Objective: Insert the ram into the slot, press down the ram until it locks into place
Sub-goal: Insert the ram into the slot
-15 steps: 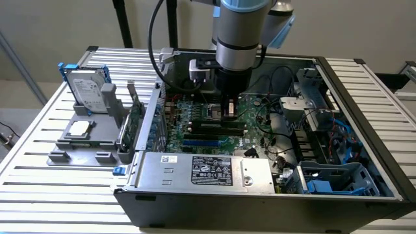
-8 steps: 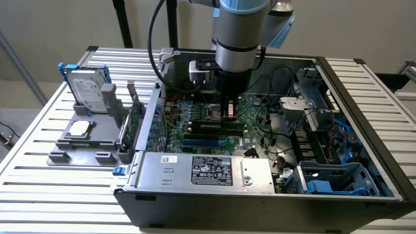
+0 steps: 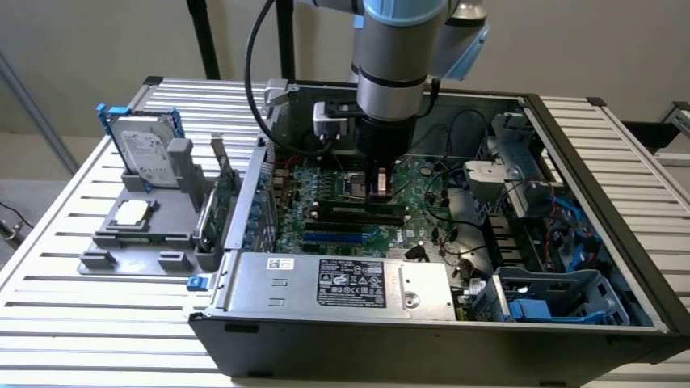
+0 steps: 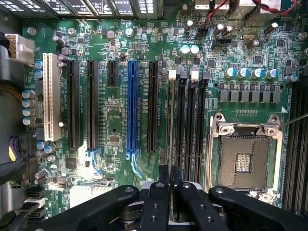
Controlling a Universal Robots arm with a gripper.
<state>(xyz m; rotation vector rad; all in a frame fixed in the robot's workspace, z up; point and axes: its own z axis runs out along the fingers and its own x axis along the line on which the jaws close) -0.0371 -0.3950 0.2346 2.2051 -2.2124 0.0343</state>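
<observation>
While hanging low over motherboard (image 4: pixel 115 159), pinches gripper (image 4: pixel 169 175) shut on ram (image 4: pixel 169 120). Aligns it edge-on along slot (image 4: pixel 172 77), beside three like it. Cannot tell whether seated.

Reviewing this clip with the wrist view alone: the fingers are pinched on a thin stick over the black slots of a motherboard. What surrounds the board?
Observer: It sits in an open computer case lying flat on a slatted table.
Operator: Anything beside the case?
Observer: A grey fixture on the exterior view's left, with a hard drive standing in it.
Operator: And the arm?
Observer: The arm stands upright over the case, with the gripper holding the ram down near the board's middle.
</observation>
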